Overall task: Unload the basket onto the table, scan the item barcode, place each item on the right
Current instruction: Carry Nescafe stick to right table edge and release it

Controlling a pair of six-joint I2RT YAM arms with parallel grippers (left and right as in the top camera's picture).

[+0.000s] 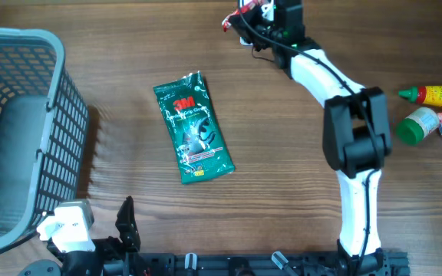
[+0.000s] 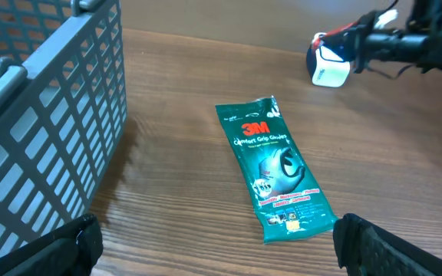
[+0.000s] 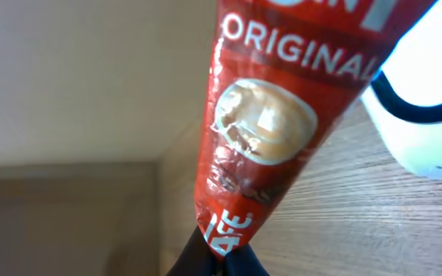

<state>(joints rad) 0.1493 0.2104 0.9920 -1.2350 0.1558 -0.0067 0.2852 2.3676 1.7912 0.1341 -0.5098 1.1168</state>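
- gripping a red sachet (image 3: 271, 115) by its tip, the right gripper (image 3: 221, 259) sits beside the white scanner (image 3: 428, 115) at the far edge of the table (image 1: 282, 153).
- left gripper (image 2: 217, 245) gapes wide near the grey basket (image 1: 52, 115).
- basket's left side and sachet's top are cropped.

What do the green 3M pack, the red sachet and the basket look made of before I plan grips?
Green 3M glove pack: thin plastic film, glossy; creases and glare show.
Red coffee sachet: glossy printed film, perhaps foil-lined; it shines and narrows to a pinched end.
Basket: likely rigid moulded plastic, matt grey-blue, with an even lattice wall.
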